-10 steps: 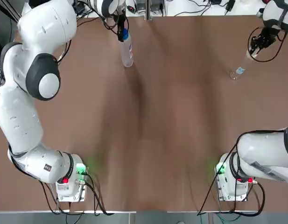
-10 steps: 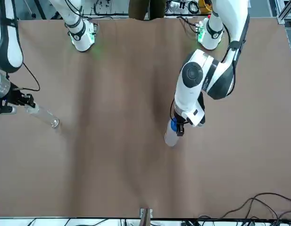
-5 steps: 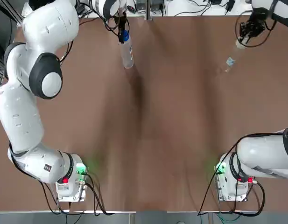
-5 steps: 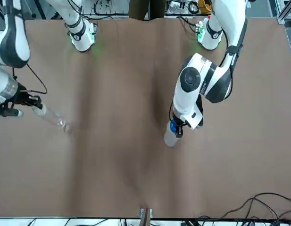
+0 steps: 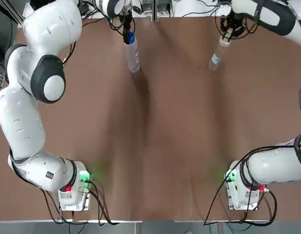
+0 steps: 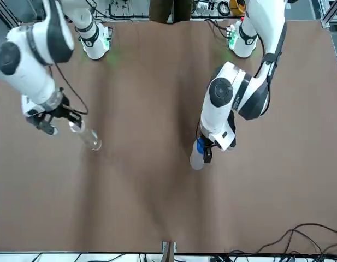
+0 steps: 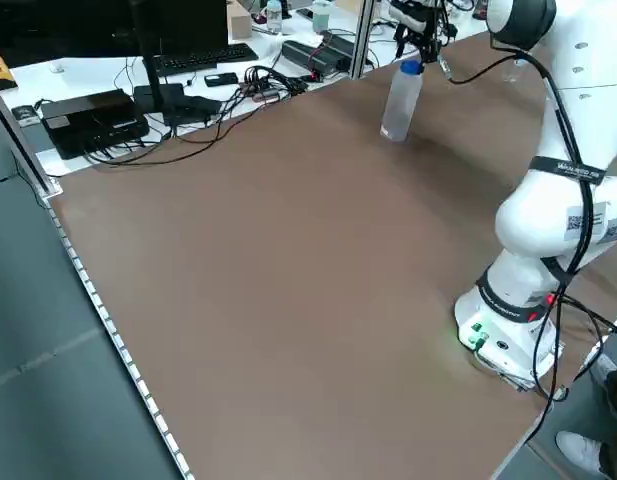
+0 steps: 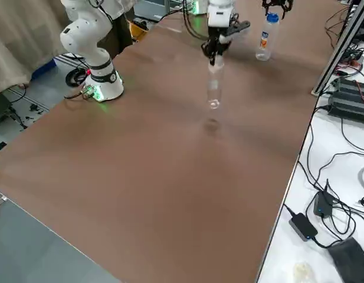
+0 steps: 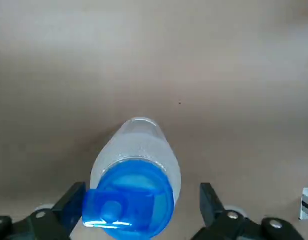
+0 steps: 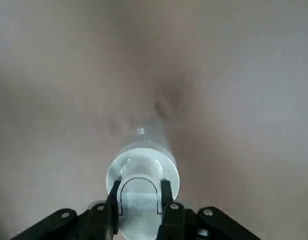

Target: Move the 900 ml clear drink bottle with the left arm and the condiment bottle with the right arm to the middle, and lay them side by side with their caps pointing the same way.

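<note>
The desk is smooth, matt brown. The drink bottle is clear, faintly frosted plastic under a glossy blue plastic cap. The condiment bottle is transparent plastic. The left arm wears glossy white shells; its fingers are matt black.

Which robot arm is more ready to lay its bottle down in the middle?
Right. The right claw grips the condiment bottle, lifted off the table. The left claw sits open around the cap of the standing drink bottle.
</note>
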Controlling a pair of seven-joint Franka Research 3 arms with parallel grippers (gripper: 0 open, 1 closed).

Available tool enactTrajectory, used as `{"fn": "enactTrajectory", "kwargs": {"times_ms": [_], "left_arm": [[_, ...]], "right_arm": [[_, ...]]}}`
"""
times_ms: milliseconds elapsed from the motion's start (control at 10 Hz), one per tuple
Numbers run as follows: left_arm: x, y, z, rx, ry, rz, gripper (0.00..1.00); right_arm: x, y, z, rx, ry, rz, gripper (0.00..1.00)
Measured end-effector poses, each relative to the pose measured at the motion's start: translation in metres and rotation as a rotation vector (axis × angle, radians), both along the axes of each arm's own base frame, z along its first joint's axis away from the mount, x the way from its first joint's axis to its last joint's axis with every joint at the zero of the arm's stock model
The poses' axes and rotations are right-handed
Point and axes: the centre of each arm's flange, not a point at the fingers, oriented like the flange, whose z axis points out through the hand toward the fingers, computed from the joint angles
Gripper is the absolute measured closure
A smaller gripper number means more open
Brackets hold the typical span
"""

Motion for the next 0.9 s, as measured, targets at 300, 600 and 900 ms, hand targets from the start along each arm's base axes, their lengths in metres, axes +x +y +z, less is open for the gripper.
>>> {"fn": "enactTrajectory", "kwargs": {"times_ms": [300,600,900], "left_arm": [[0.0,0.022,0.022,0.045,0.037,-0.098,0.0],[-0.008,0.045,0.063,0.089,0.064,-0.352,0.0],[-0.011,0.057,0.086,0.115,0.065,-0.691,0.0]], "right_arm": [[-0.001,0.103,0.005,0.033,-0.016,-0.244,0.66],[0.025,0.185,-0.017,0.076,-0.005,-0.465,0.66],[0.035,0.238,-0.052,0.071,0.034,-0.593,0.66]]}}
